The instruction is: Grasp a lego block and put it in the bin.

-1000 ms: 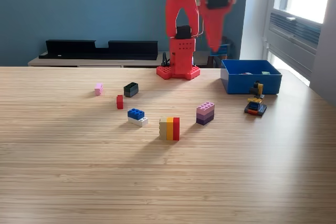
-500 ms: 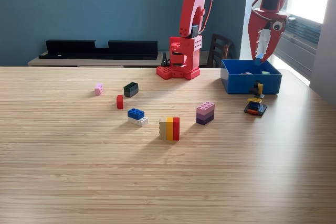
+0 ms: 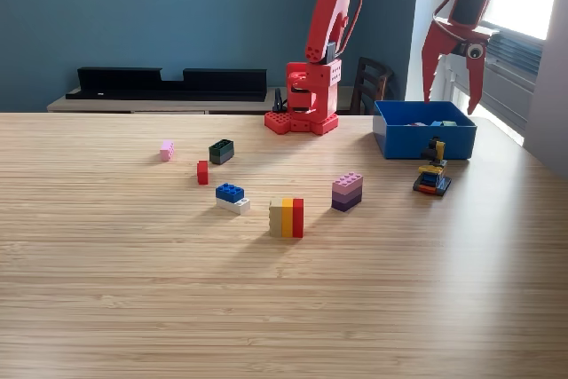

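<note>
The blue bin (image 3: 417,141) stands on the table at the exterior view's right, with a few small blocks just showing inside, among them a blue one (image 3: 437,122). My red gripper (image 3: 451,95) hangs open above the bin, its jaws spread wide with nothing between them. Loose lego blocks lie across the table: a pink one (image 3: 166,150), a dark one (image 3: 221,151), a red one (image 3: 202,172), a blue-on-white pair (image 3: 231,197), a tan, orange and red stack (image 3: 287,217) and a purple stack (image 3: 347,191).
A small multi-coloured block figure (image 3: 432,175) stands just in front of the bin. The arm's red base (image 3: 303,108) sits at the table's back edge. A black shelf unit (image 3: 169,82) runs along the blue wall behind.
The arm swung from the middle to the exterior view's right, carrying a blue block over the bin. The gripper has since opened and the block has dropped in.
</note>
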You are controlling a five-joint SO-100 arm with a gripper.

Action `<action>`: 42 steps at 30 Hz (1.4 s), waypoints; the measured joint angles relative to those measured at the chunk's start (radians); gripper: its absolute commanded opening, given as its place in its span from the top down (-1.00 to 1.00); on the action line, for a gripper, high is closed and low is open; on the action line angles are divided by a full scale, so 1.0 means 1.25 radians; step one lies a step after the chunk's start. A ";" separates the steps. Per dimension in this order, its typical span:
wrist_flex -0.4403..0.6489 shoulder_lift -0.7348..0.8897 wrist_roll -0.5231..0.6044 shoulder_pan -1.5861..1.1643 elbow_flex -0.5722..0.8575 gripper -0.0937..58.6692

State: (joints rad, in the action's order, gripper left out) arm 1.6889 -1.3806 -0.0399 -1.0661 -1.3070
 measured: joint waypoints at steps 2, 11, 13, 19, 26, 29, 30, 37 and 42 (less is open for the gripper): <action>0.018 0.000 0.015 0.039 0.017 0.97; 0.032 0.000 0.081 0.355 0.067 0.99; 0.032 0.000 0.085 0.404 0.072 0.99; 0.032 0.000 0.082 0.526 0.090 0.99; 0.032 0.000 0.065 0.630 0.090 0.99; 0.032 0.000 0.059 0.666 0.090 0.99; 0.032 0.000 0.059 0.684 0.090 0.99; 0.023 0.000 0.060 0.792 0.092 0.99; 0.023 0.000 0.034 0.865 0.148 0.99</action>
State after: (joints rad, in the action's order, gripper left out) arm 1.7181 -1.3806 0.0031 0.0153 -1.1213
